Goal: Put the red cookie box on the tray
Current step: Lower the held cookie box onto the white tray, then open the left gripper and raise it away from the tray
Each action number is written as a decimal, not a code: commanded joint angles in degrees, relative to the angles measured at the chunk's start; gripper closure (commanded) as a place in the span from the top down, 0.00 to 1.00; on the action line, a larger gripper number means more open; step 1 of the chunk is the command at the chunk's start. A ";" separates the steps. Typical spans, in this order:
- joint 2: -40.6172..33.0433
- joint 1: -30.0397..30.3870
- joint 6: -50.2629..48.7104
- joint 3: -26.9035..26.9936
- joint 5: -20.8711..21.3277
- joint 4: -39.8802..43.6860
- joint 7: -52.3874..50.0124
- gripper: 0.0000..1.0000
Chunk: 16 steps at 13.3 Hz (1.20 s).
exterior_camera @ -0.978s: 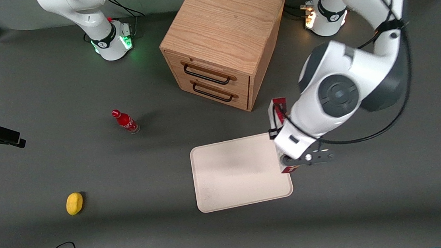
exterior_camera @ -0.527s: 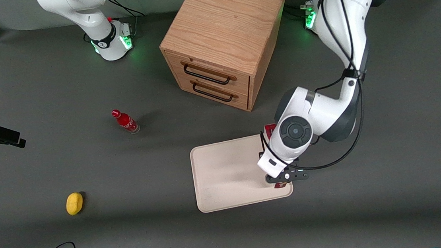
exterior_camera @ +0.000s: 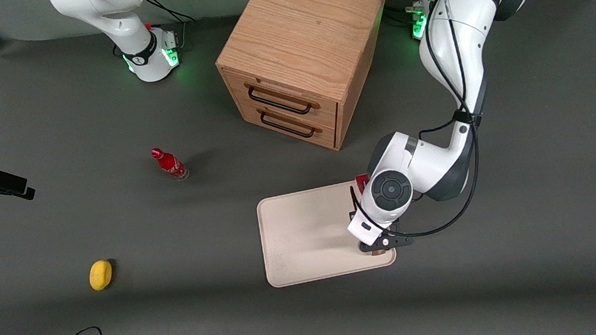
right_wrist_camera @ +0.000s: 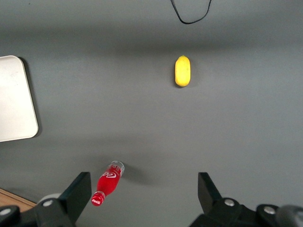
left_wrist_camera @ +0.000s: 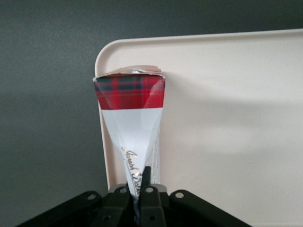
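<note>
**A:** Gripper (exterior_camera: 383, 243) first: where is it, and how do its fingers stand?

**B:** Low over the large flat cream-white rectangular tray (exterior_camera: 303, 232), right of centre in the front view, at the tray's edge toward the working arm's end of the table. Its black fingers (left_wrist_camera: 150, 196) are pinched narrow on the long red cookie box (left_wrist_camera: 131, 118).

**A:** And the carton itself?

**B:** The wrist camera shows it running away from the fingers along the tray's rim (left_wrist_camera: 102, 142) toward a rounded corner, red tartan at the end away from the gripper, white panel with gold script nearer the fingers. From the front only slivers of red show around the wrist. Whether it rests on the tray, I cannot tell.

**A:** Anything else on the grey table?

**B:** Wooden two-drawer cabinet (exterior_camera: 305, 53) at top centre, farther from the camera than the tray. Small red bottle (exterior_camera: 169, 164) stands left of centre, and a yellow oval lemon-like object (exterior_camera: 101, 274) lies at lower left, both toward the parked arm's end
</note>
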 commanded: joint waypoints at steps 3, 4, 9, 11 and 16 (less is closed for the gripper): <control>-1.26 -0.21 2.82 0.36 4.30 -1.13 -1.40 1.00; -2.39 -0.03 2.73 0.36 4.30 -1.13 -1.06 1.00; -19.94 3.91 0.45 1.32 4.04 -14.11 3.41 1.00; -26.28 5.85 -3.48 2.72 3.87 -17.03 7.71 1.00; -44.90 12.61 -8.68 4.84 1.41 -28.79 13.80 1.00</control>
